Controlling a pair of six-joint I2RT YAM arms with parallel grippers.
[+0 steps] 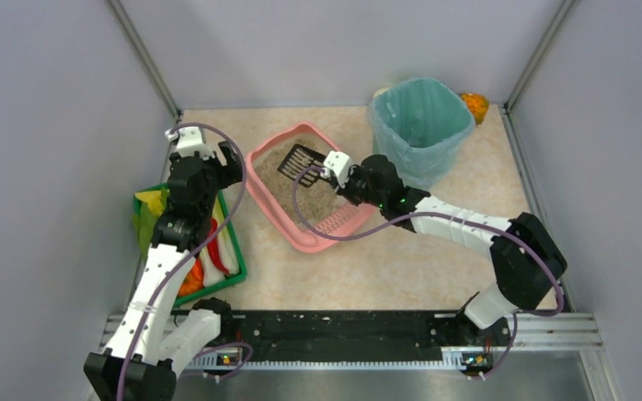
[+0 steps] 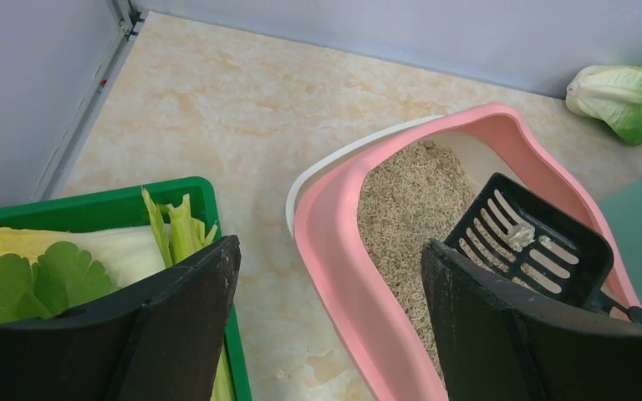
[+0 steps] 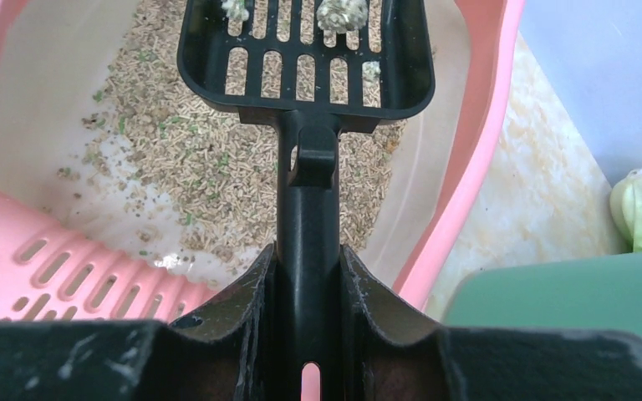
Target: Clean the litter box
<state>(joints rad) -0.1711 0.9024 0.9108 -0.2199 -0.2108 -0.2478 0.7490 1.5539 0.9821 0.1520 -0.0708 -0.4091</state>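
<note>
The pink litter box (image 1: 266, 199) lies mid-table with beige litter (image 3: 175, 125) inside and its slotted ledge (image 3: 75, 267) at the near end. A black slotted scoop (image 1: 299, 161) hangs over the litter, carrying pale clumps (image 3: 343, 12) on its grid. My right gripper (image 3: 309, 259) is shut on the scoop's handle, reaching in from the right (image 1: 334, 171). My left gripper (image 1: 227, 163) stands open and empty just left of the box. In the left wrist view the box's pink rim (image 2: 343, 276) runs between the open gripper's (image 2: 330, 244) fingers, with the scoop (image 2: 535, 242) beyond.
A teal-lined bin (image 1: 422, 125) stands at the back right, close to the box's right side (image 3: 568, 309). A green tray (image 1: 232, 276) of vegetables sits under the left arm. A cabbage (image 2: 627, 96) lies by the back wall, and an orange item (image 1: 475, 104) behind the bin.
</note>
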